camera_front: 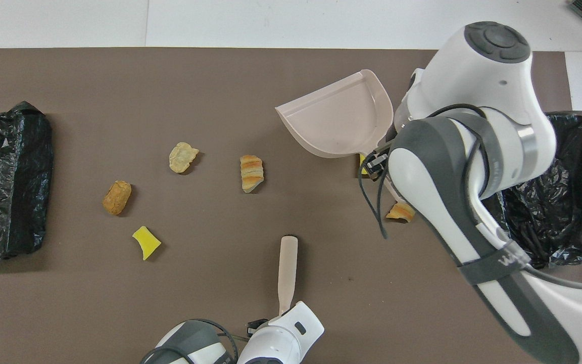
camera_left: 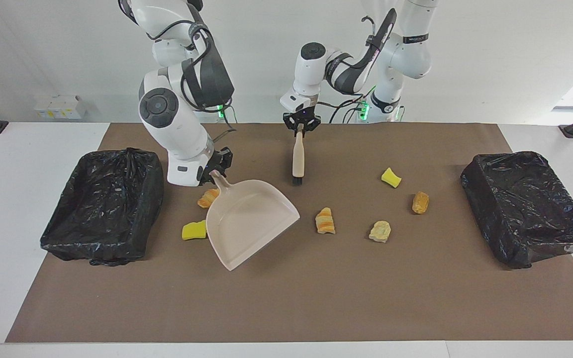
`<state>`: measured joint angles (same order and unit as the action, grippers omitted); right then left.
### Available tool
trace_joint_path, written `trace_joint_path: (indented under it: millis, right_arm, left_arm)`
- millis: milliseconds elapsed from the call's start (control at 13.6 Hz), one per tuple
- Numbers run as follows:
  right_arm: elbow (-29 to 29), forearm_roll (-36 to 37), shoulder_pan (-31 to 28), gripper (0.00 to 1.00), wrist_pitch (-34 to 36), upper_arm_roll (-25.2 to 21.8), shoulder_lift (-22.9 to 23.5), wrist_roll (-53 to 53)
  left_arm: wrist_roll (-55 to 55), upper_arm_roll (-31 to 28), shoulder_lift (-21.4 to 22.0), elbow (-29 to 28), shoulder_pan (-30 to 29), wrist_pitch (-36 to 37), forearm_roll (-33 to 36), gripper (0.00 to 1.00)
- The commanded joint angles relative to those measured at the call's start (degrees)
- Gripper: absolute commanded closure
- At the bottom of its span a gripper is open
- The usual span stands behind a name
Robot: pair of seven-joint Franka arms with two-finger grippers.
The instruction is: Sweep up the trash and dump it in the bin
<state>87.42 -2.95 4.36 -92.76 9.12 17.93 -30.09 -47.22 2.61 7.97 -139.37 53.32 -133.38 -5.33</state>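
The left gripper [camera_left: 300, 128] grasps the end of the brush [camera_left: 297, 159] handle, close to the robots; the brush is held roughly level with the bristles at the mat [camera_left: 316, 308] or just above it, I cannot tell which. I think it is held roughly flat so it can push pieces sideways.

The right gripper [camera_left: 215, 167] is clenched on the handle of the dustpan [camera_left: 246, 219], which is lifted and tilted, the open mouth turned toward the middle of the mat. Probably it is carried this way to be set down in front of some trash.

Just under this gripper lies one pastry [camera_left: 209, 197], and beside the pan's lower edge a yellow sponge [camera_left: 194, 230]; the pan hides part of this area. The bin [camera_left: 105, 204] at the right arm's end is near this hand.

Below the brush, approx. toward the table's middle: a striped pastry [camera_left: 325, 220], a pale lump [camera_left: 380, 231], a 2nd sponge [camera_left: 391, 177], a brown pastry [camera_left: 420, 202]. The other bin [camera_left: 525, 206] is well apart. No trash in the pan yet
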Motion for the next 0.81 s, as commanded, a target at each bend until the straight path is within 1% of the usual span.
trace_joint_path:
  millis: [0, 73, 220, 367, 440, 514, 660, 734]
  right_arm:
    - [4.59, 6.26, 0.3, 1.0, -4.79, 0.54, -1.93, -12.51]
    - [6.17, 8.99, 1.09, 1.0, -6.45, 0.63, -2.02, -14.11]
    - [7.59, 13.83, 3.11, 1.0, -9.1, 0.63, -2.37, -19.89]
    - [7.77, 14.9, 3.03, 1.0, -10.59, 0.54, -2.28, -27.88]
    - [7.94, 16.12, 3.03, 1.0, -11.21, 0.54, -2.2, -31.84]
    - [8.12, 18.39, 3.38, 1.0, -11.3, 0.72, -1.76, -34.92]
    - [8.82, 20.09, 6.44, 1.0, -11.22, 0.54, -1.32, -35.48]
    - [8.91, 20.09, 6.89, 1.0, -11.3, 0.63, -0.88, -34.87]
  left_arm:
    - [0.38, 0.2, 2.4, 5.84, -6.27, 10.12, 0.14, 1.0]
    - [0.29, 0.2, 2.31, 8.38, -8.38, 13.29, 0.41, 1.0]
    - [-0.41, 0.12, 2.4, 12.7, -14.7, 20.22, 0.41, 1.0]
    - [-0.5, 0.2, 2.4, 15.96, -21.64, 27.7, 0.41, 1.0]
    - [-0.59, 0.2, 2.31, 16.75, -25.07, 29.39, 0.41, 1.0]
    - [-0.68, 0.2, 2.22, 16.67, -28.15, 29.58, 0.41, 1.0]
    - [-1.29, 0.2, 1.87, 16.15, -34.82, 28.97, 0.41, 1.0]
    - [-1.03, 0.2, 1.87, 15.8, -37.47, 28.61, 0.41, 1.0]
